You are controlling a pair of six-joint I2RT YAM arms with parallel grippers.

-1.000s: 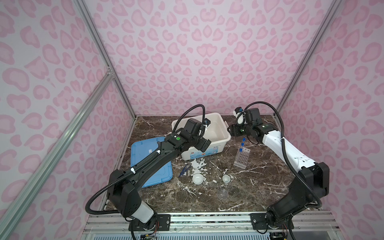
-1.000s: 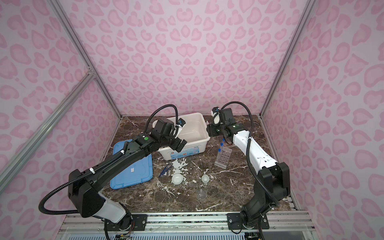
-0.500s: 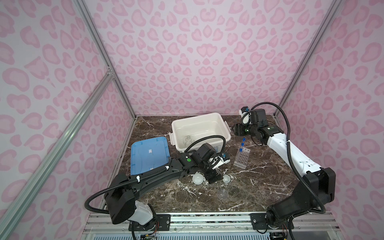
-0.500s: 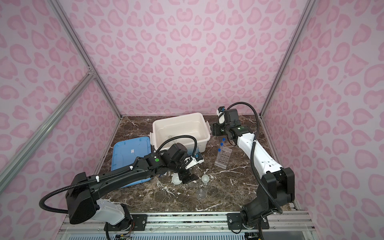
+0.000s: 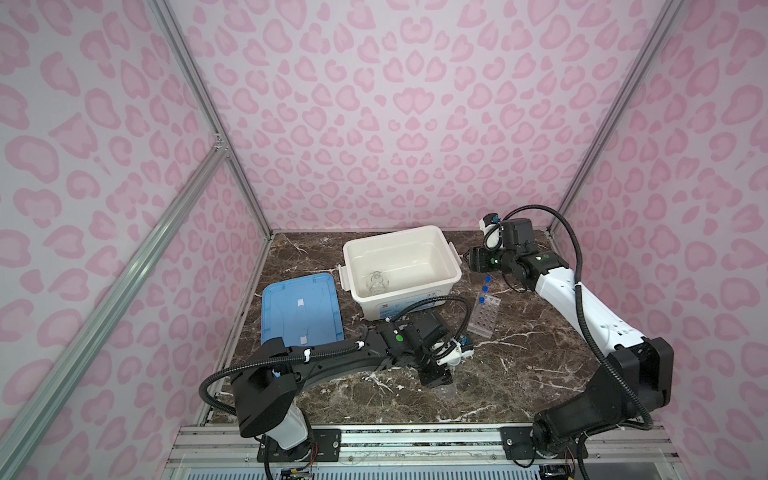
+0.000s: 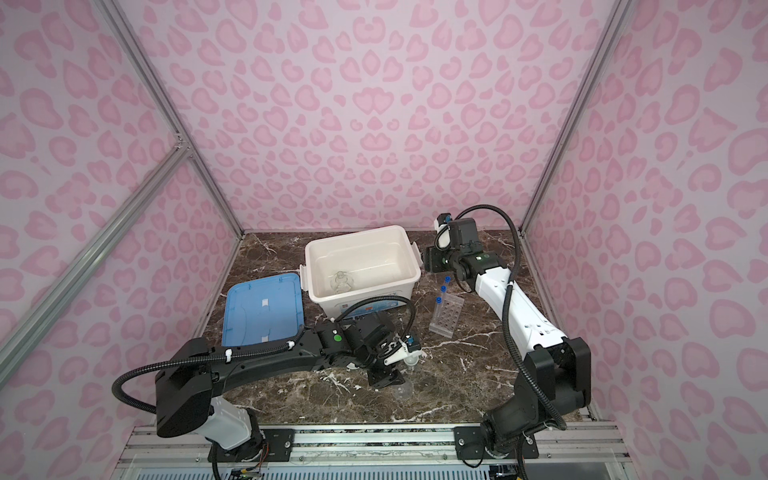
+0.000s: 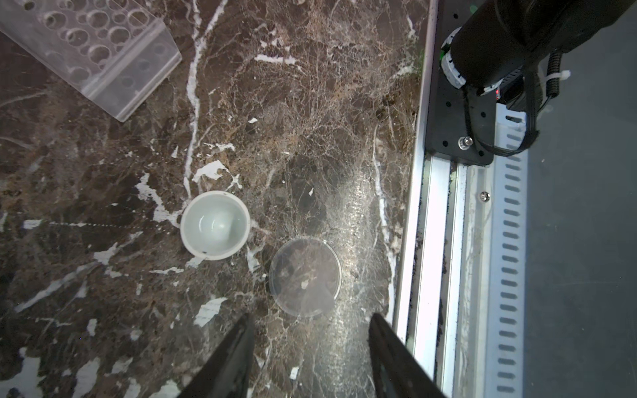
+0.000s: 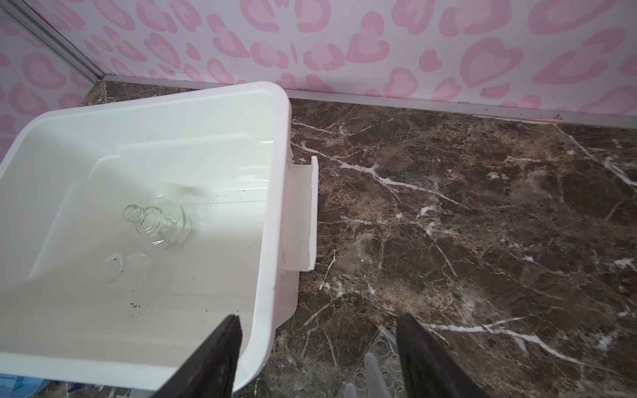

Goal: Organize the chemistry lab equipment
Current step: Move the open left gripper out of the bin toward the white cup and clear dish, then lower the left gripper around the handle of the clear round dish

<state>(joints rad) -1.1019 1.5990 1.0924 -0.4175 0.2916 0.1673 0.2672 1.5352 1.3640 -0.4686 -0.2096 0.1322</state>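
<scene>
The left gripper [image 7: 310,317], jaws apart and empty at lower centre, may knock the clear flat dish into the bowl [image 7: 215,224] if it closes short; the right gripper [image 8: 319,317] is likewise apart.

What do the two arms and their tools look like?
The left arm is mostly black; the right arm has white links and black joints. Each carries a green dot and a ribbed black cable. The left tool and right tool have dark, flat, tapered fingers.
</scene>
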